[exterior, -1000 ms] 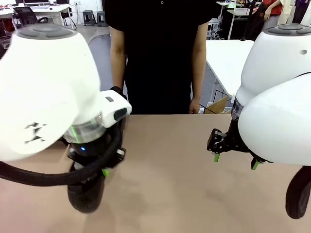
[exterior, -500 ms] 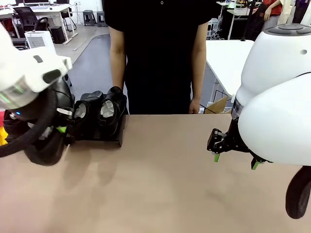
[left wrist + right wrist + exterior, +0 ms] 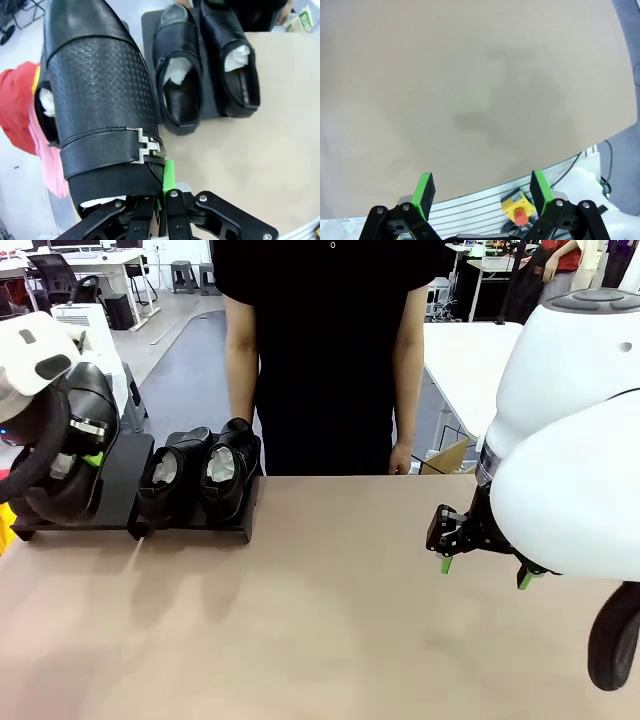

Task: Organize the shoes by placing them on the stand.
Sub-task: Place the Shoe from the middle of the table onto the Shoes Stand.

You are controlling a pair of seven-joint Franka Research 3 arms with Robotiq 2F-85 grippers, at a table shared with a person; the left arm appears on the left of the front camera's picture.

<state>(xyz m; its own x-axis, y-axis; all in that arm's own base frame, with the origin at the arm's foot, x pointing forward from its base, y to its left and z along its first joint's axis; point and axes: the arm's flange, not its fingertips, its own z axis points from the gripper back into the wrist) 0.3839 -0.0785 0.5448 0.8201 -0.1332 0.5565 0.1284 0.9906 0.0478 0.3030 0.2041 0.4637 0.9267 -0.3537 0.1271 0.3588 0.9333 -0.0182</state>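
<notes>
Tan and bare across its middle, the counter (image 3: pixel 340 600) stretched between the robot and a person in black (image 3: pixel 325 350) who stood at its far edge. The low black stand (image 3: pixel 130 502) sat at the far left of the counter, and its right platform carried 2 glossy black shoes (image 3: pixel 195 478) side by side, heels toward the robot and crumpled white paper showing in their openings; in the left wrist view the same pair (image 3: pixel 205 70) lay slightly apart. Above the stand's left platform the left hand (image 3: pixel 90 462) was clamped on a third shoe (image 3: pixel 100 95), a textured black one with a metal buckle across its strap, gripped at the heel end with the toe pointing away from the wrist. Whether that shoe touched the platform could not be told. Well apart, over the right side of the counter, the right hand (image 3: pixel 482 192) hung with its green-padded fingers (image 3: pixel 425 192) spread wide, holding nothing.
</notes>
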